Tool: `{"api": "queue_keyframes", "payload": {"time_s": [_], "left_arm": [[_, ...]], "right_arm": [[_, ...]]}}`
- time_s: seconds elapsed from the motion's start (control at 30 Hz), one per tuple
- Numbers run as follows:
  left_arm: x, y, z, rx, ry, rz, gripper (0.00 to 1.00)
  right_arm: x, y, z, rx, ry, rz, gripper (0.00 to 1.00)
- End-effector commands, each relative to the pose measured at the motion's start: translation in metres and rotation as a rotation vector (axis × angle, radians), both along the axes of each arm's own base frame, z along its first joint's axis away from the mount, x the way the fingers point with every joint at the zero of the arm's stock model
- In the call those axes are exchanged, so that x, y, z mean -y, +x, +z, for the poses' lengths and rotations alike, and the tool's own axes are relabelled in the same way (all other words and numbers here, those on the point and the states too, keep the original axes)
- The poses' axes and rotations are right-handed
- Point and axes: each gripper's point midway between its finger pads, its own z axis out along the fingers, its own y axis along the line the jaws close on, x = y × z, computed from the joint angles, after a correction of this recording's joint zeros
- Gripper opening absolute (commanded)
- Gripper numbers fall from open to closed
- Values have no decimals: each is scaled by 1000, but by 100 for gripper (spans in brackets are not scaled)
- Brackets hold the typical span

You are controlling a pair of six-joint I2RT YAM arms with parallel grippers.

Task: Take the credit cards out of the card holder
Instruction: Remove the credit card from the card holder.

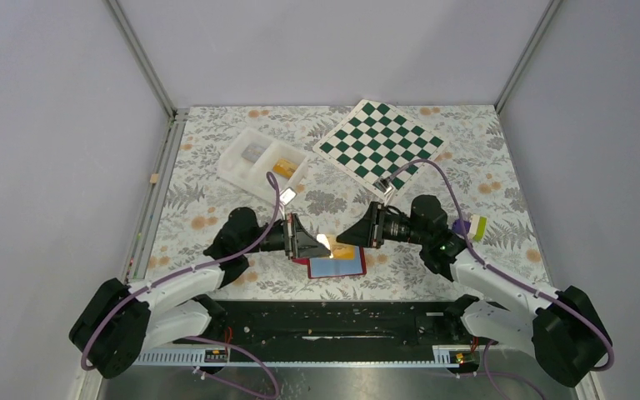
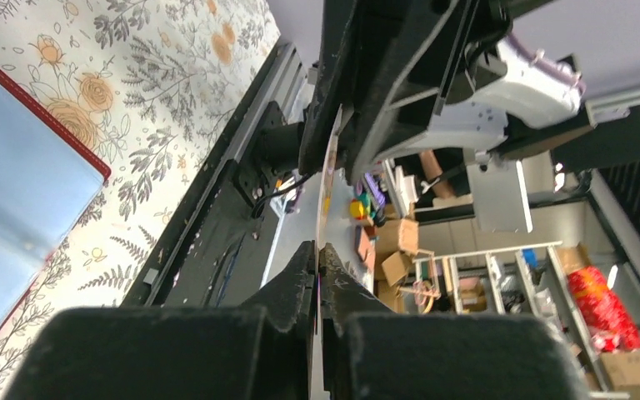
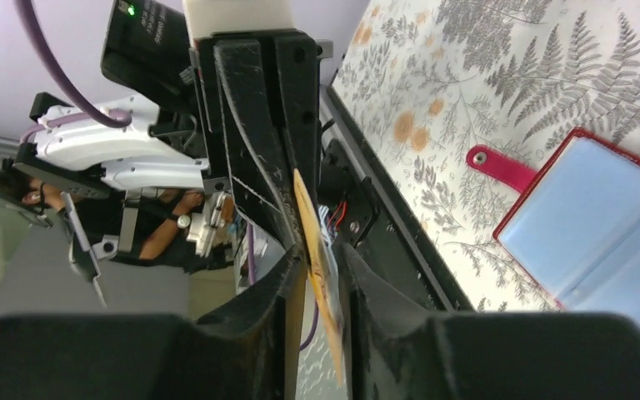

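The red card holder (image 1: 337, 267) lies open on the floral table, pale blue inside up, and also shows in the wrist views (image 2: 17, 167) (image 3: 600, 217), with its red tab (image 3: 492, 162) to the side. Just above it, an orange-yellow credit card (image 1: 333, 247) hangs between the two grippers. My left gripper (image 1: 317, 244) (image 2: 318, 250) is shut on the card, seen edge-on (image 2: 331, 167). My right gripper (image 1: 346, 239) (image 3: 317, 254) faces it with the jaws slightly apart. The card (image 3: 321, 267) stands loose between the right fingers, with a gap showing beside it.
A white two-compartment tray (image 1: 235, 160) stands at the back left with an orange card (image 1: 283, 167) in its right compartment. A green-and-white chessboard (image 1: 381, 142) lies at the back right. The black mounting rail (image 1: 333, 321) runs along the near table edge.
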Motion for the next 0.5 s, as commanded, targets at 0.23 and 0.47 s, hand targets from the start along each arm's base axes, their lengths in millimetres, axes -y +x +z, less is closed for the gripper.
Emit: {"api": "queue_keyframes", "payload": {"time_s": [0.23, 0.47], "left_arm": [[-4, -10, 1, 67, 74, -76, 15], [-13, 34, 18, 22, -75, 253, 57]], "right_arm": [[0, -23, 15, 66, 54, 151, 0], [3, 19, 18, -39, 207, -136, 0]]}}
